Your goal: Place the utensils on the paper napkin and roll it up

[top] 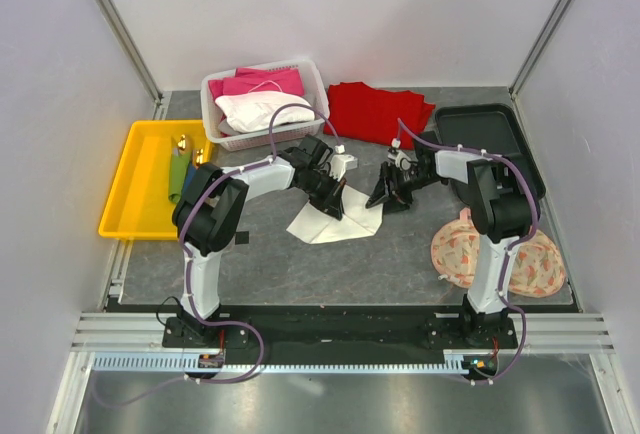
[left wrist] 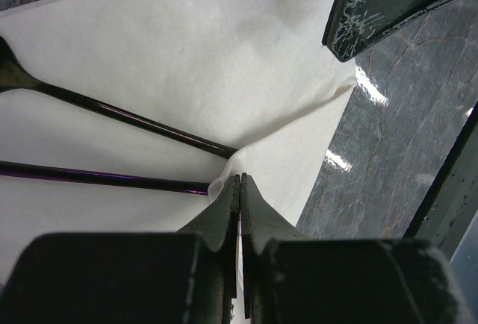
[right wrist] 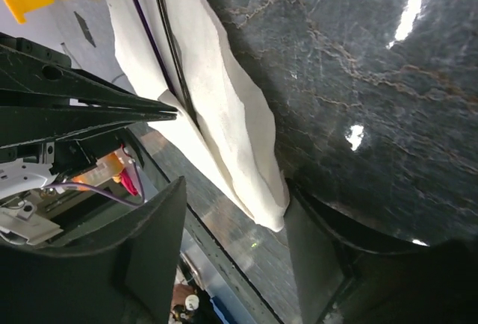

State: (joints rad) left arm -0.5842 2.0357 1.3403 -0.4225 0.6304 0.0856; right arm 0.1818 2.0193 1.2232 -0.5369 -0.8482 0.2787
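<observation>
**A:** In the top view we see the paper napkin (top: 335,224) on the grey desk (top: 400,254). It lies between the left end effector (top: 333,199) and the right end effector (top: 385,197). From there we cannot read how the fingers stand.

**B:** The left wrist view helps us. There the left end effector (left wrist: 239,182) has its fingers pressed together on a raised fold at the napkin's edge. Two dark utensils (left wrist: 112,111) lie on the sheet with their handles pointing to this fold. One of them has a purple shine.

**A:** And the other arm?

**B:** In its own view the right end effector (right wrist: 235,197) stands wide and holds nothing. A corner of the napkin (right wrist: 224,115) comes between the fingers. We cannot tell if it touches one of them. This view also shows the sheet lifted into a long fold with the dark handles inside it.

**A:** Only the top view gives us the green and blue utensils (top: 180,176) with gold ends. They are in the yellow tray (top: 125,194) at the left, well apart from the napkin. Behind are a white basket (top: 215,89) with cloths and a red cloth (top: 375,112).
</observation>
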